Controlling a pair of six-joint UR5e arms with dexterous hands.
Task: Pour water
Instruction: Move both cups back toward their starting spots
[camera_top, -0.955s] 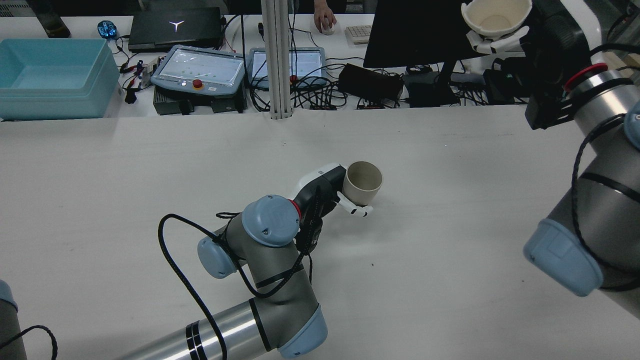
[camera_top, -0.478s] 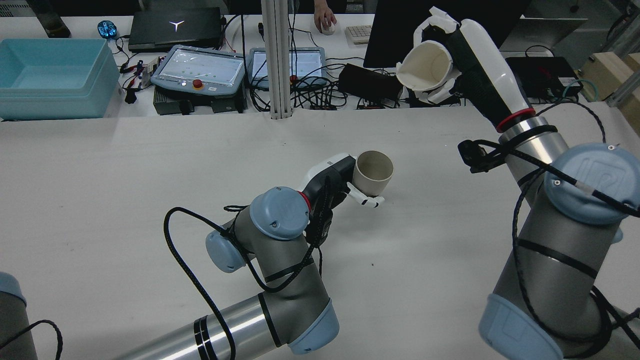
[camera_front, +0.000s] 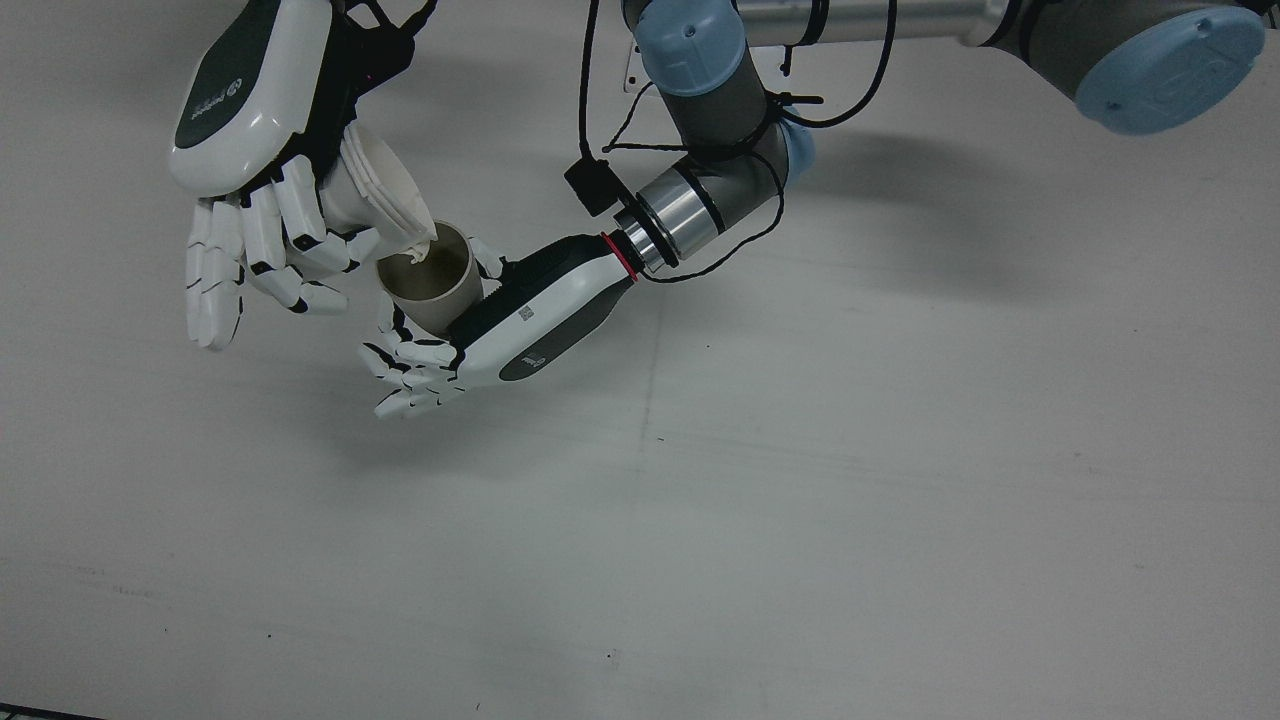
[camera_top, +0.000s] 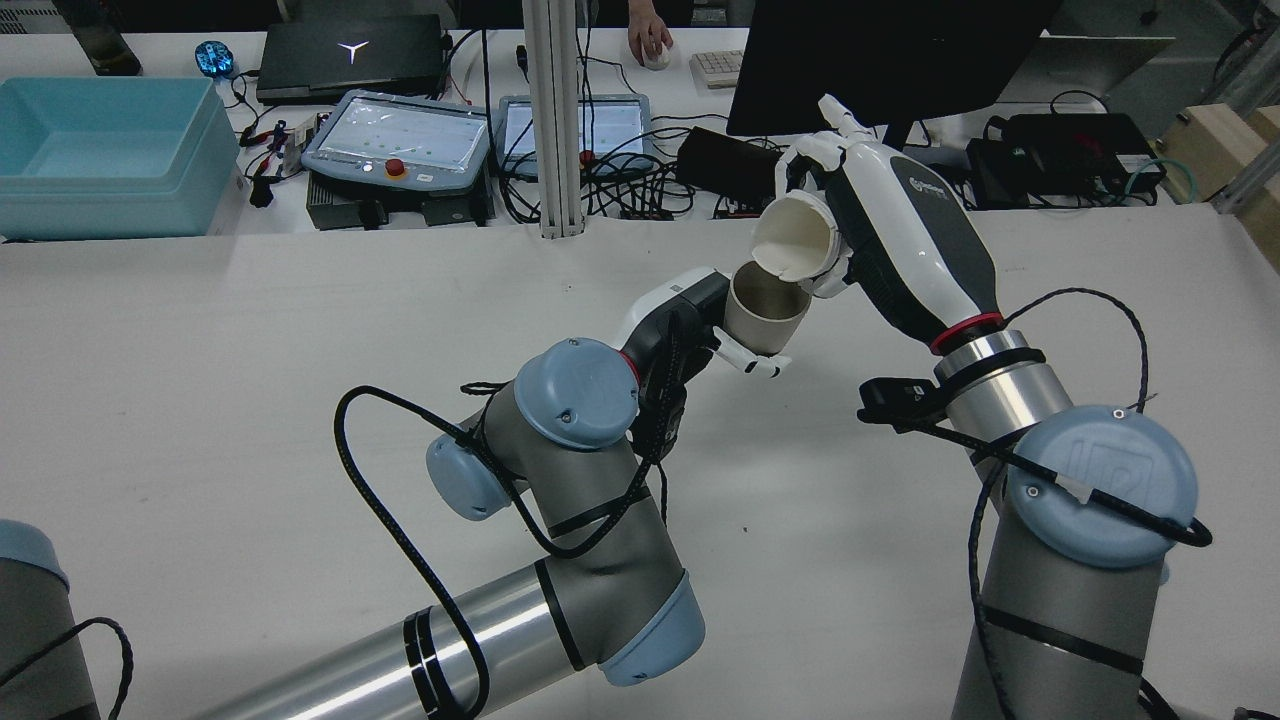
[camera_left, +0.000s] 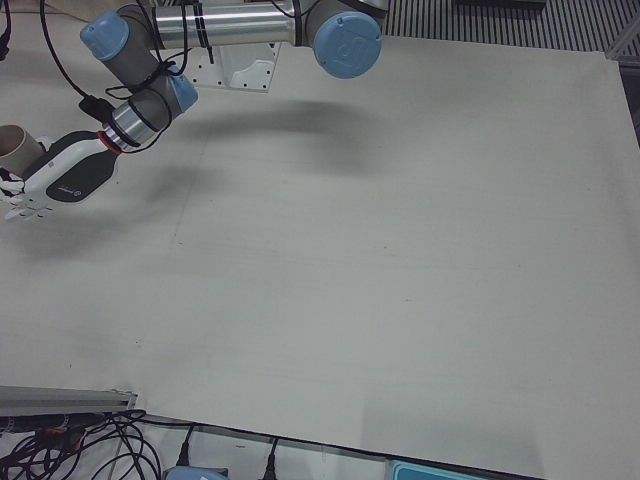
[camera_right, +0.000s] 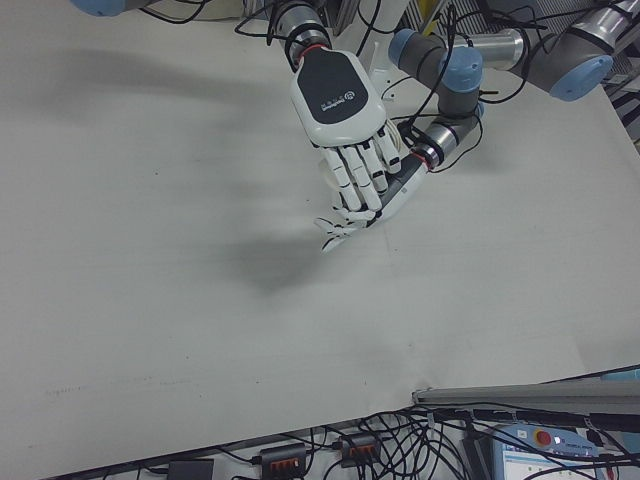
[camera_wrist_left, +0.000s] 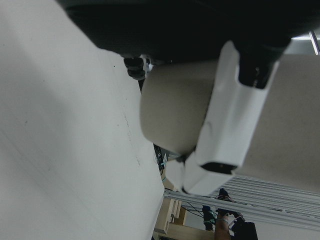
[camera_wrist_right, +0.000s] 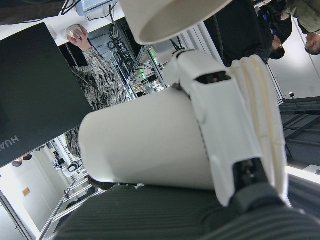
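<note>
The pour is under way. The beige cup (camera_top: 765, 308) is held upright by the left hand (camera_top: 700, 330), fingers clamped round its wall, above the middle of the bench (camera_top: 250, 330) towards its far edge. The white pitcher cup (camera_top: 795, 238) is gripped by the right hand (camera_top: 880, 240), fingers wrapped round its body, and is tipped steeply so that its mouth faces down and sideways.

In the front view the spout of the white pitcher cup (camera_front: 385, 205) is seen resting at, or just over, the rim of the beige cup (camera_front: 430, 280); whether the two are touching cannot be told. No stream of water can be made out in any view, and the level inside the beige cup cannot be read.

So the lifting, the bringing together and the tilting are judged done. What is left, as far as can be judged: the emptying is to be finished, the white pitcher cup is to be righted and drawn away, and both vessels are to be set down.

On the desk beyond the far edge, a teach pendant (camera_top: 400, 135) and a blue bin (camera_top: 110, 150) are seen, well apart from the action.
</note>
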